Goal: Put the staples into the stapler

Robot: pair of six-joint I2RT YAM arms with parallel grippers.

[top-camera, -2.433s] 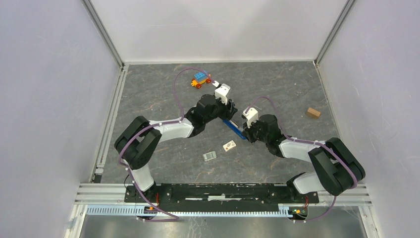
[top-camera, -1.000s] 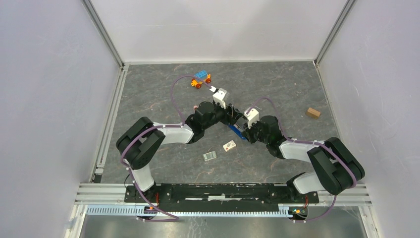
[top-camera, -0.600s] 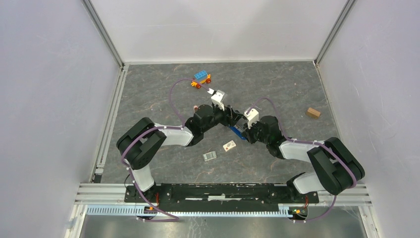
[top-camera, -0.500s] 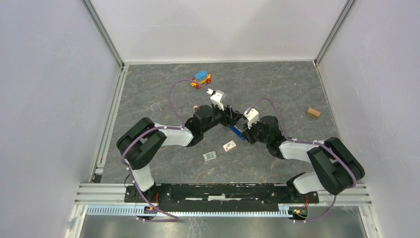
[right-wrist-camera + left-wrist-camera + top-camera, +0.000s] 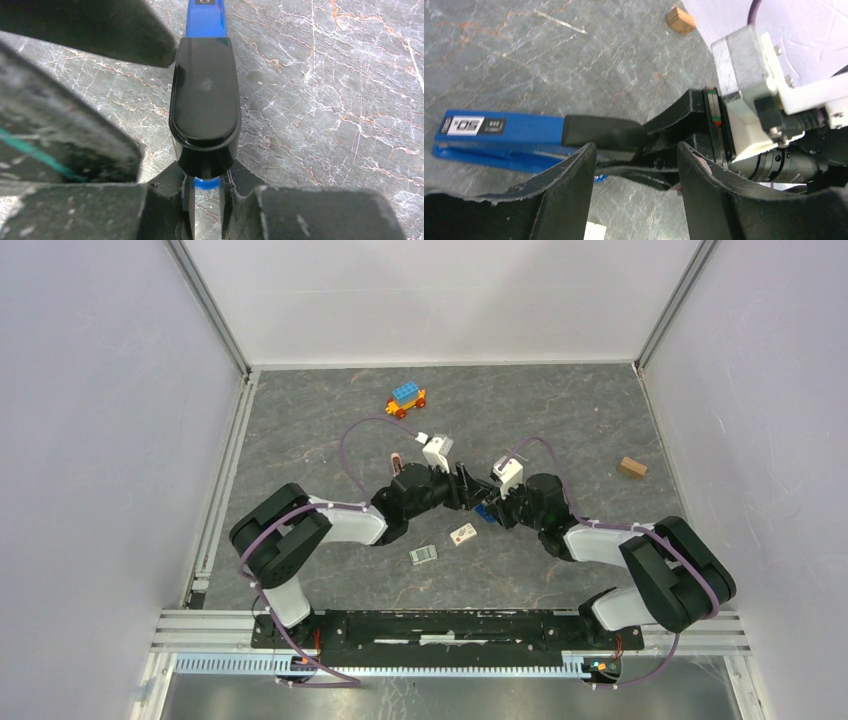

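The stapler (image 5: 499, 130) is slim and dark blue with a black rear cap (image 5: 205, 95), and it lies low over the grey table. In the top view only a bit of its blue (image 5: 484, 510) shows between the two wrists. My right gripper (image 5: 206, 187) is shut on the stapler's rear end, just behind the cap. My left gripper (image 5: 634, 165) is open, its two black fingers (image 5: 569, 190) standing either side of the view toward that cap, with nothing between them. Two small pale staples packs (image 5: 462, 534) (image 5: 424, 554) lie on the table just in front of the grippers.
A toy car (image 5: 405, 399) with a blue top stands at the back of the table. A small wooden block (image 5: 631, 467) lies at the right, also seen as the block (image 5: 680, 19) in the left wrist view. A tiny pinkish piece (image 5: 397, 457) lies left of the left wrist.
My left gripper has come away from the far end of the stapler, moving nearer and to the right until it faces the right gripper at the stapler. The right gripper keeps its hold and has barely moved.
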